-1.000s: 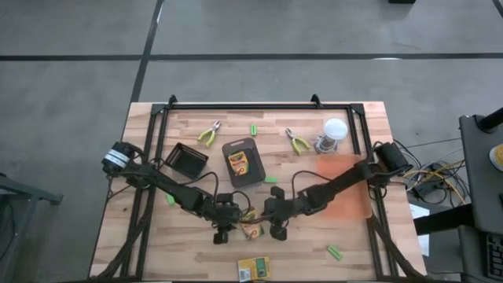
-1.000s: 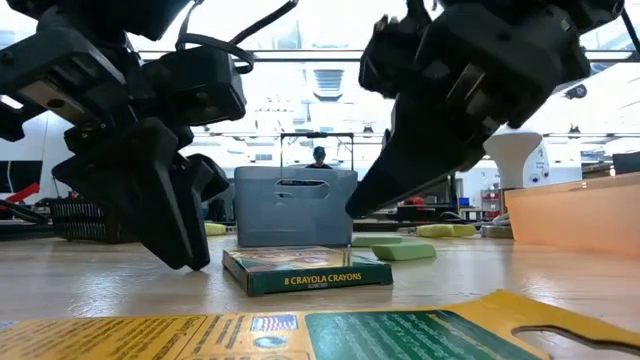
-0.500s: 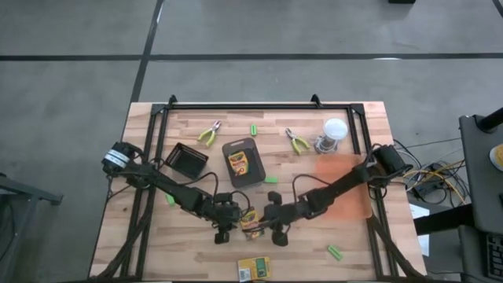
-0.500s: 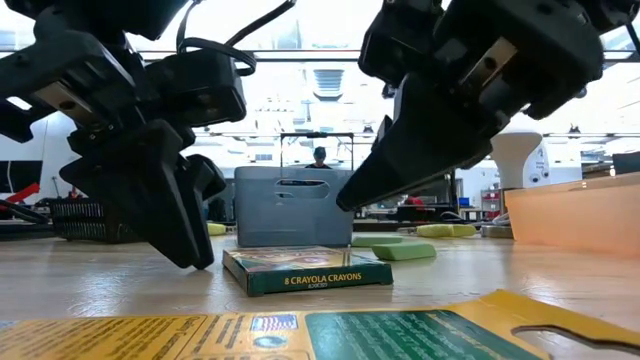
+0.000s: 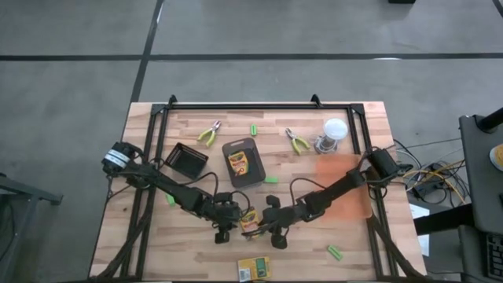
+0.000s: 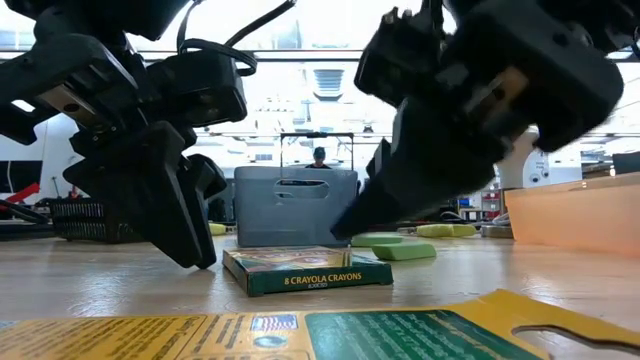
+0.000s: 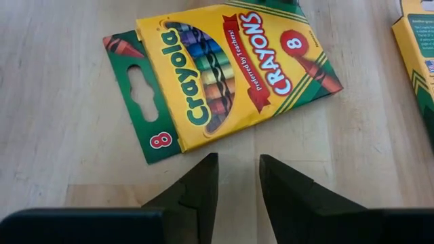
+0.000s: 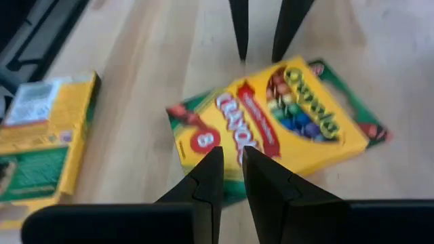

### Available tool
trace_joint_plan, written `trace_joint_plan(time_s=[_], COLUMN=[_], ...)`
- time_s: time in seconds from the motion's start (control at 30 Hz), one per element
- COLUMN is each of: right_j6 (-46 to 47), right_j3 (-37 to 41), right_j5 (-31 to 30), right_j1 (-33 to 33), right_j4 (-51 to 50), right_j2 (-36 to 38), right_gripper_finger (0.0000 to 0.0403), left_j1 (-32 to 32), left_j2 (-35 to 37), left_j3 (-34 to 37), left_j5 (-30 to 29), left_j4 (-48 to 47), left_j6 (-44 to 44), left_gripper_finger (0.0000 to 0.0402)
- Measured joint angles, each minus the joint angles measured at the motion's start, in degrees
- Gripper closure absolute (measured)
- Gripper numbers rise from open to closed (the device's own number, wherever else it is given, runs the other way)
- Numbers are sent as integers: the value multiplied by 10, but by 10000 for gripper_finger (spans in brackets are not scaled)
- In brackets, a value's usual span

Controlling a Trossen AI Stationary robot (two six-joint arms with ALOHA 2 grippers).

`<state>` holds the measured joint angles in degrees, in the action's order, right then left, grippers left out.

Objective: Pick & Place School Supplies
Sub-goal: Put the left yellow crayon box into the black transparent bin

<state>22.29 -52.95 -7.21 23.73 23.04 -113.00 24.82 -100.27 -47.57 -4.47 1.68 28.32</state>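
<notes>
Both tools, left (image 5: 222,233) slightly spread and right (image 5: 277,233) nearly closed, flank one of three crayon boxes (image 5: 250,224).

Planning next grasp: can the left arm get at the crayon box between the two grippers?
Probably yes: the crayon box lies flat just ahead of the left gripper, nothing between them, though the right gripper crowds its far side.

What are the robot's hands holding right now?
Nothing. The left gripper and the right gripper sit on either side of the crayon box lying flat on the table; neither grips it.
</notes>
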Motion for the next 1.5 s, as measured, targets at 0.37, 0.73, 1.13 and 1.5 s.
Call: trace_joint_plan(time_s=[0.37, 0.73, 1.13, 1.5], right_j6=[3, 56, 99, 109], right_j3=[-2, -3, -2, -2], right_j5=[0, -2, 0, -2], right_j1=[-2, -10, -18, -20], right_j4=[2, -46, -60, -71], right_j2=[-4, -4, -4, -4], right_gripper_finger=[346, 346, 346, 346], left_j1=[0, 0, 0, -1], left_j2=[0, 0, 0, 0], left_j3=[0, 0, 0, 0], left_j5=[0, 1, 1, 2], left_j4=[0, 0, 1, 18], left_j6=[0, 1, 6, 91], left_gripper_finger=[285, 285, 285, 285])
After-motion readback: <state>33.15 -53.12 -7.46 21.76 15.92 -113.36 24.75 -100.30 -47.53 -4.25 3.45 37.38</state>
